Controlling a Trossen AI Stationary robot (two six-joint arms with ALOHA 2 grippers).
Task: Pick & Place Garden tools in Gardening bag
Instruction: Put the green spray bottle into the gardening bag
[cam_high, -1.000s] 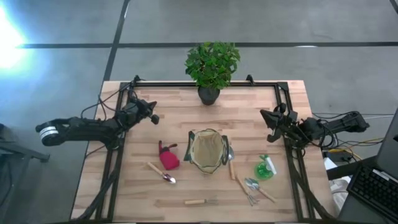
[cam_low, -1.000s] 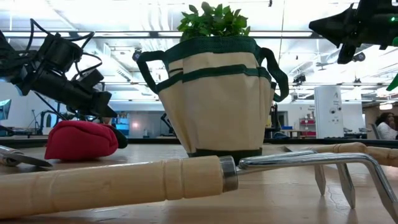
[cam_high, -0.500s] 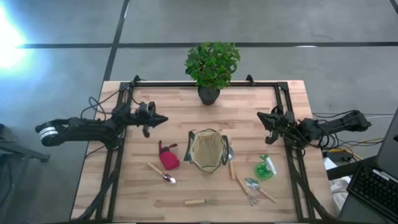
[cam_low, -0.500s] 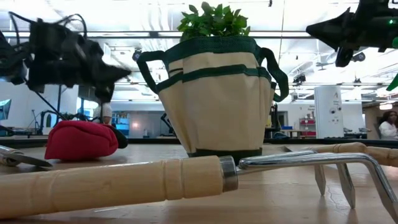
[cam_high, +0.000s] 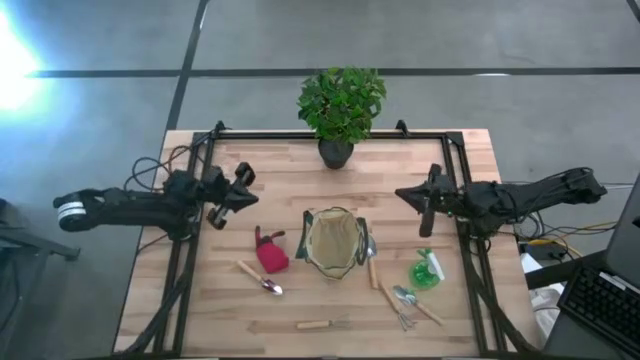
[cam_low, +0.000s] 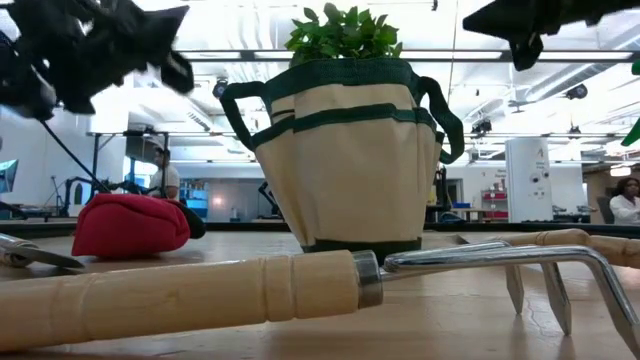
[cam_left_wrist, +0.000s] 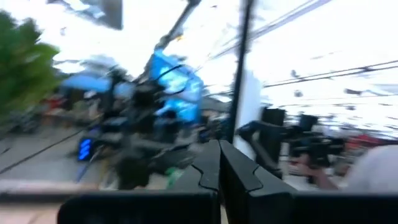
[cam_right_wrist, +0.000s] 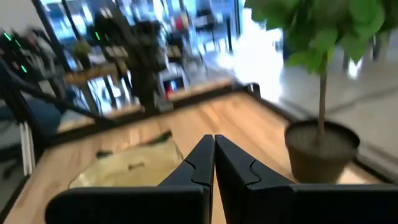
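Both arms swung inward | left hand (cam_high: 243, 176), right hand (cam_high: 402, 193) clenched empty | wooden table (cam_high: 290, 160)

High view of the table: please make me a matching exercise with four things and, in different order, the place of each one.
Things:
1. gardening bag
2. red item
3. green spray bottle
4. potted plant

Places:
a. at the table's far edge
b. on the right arm's side of the bag
c. in the middle of the table
d. on the left arm's side of the bag

Pairs: 1-c, 2-d, 3-b, 4-a
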